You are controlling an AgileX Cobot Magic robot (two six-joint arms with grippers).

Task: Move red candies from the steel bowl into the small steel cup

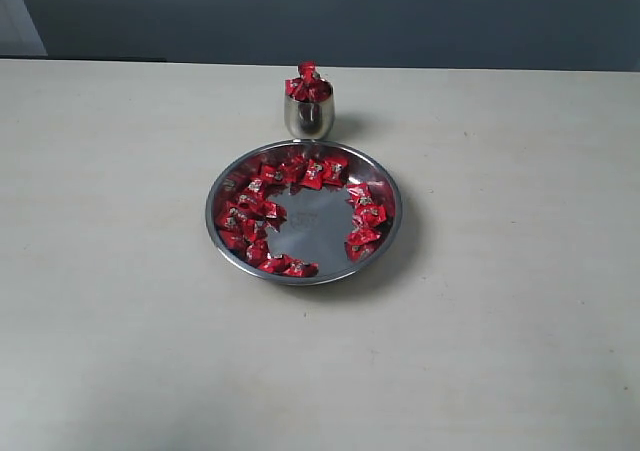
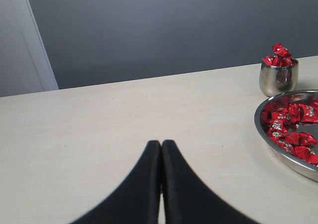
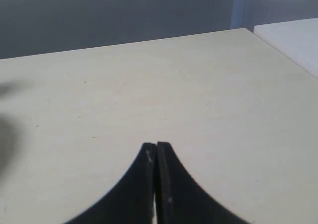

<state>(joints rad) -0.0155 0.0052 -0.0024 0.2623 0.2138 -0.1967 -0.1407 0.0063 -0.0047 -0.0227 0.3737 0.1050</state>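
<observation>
Exterior view: red candies (image 1: 306, 83) are heaping over the small steel cup (image 1: 309, 121), likely risking spills. Left gripper (image 2: 161, 143) and right gripper (image 3: 156, 145) are sitting pinched together, empty

Red candies (image 1: 250, 216): glossy red, pale marks; steel bowl (image 1: 315, 229), small steel cup (image 1: 309, 120): silver; worktop (image 1: 120, 271): cream; left gripper (image 2: 161, 144), right gripper (image 3: 156, 146): black
</observation>
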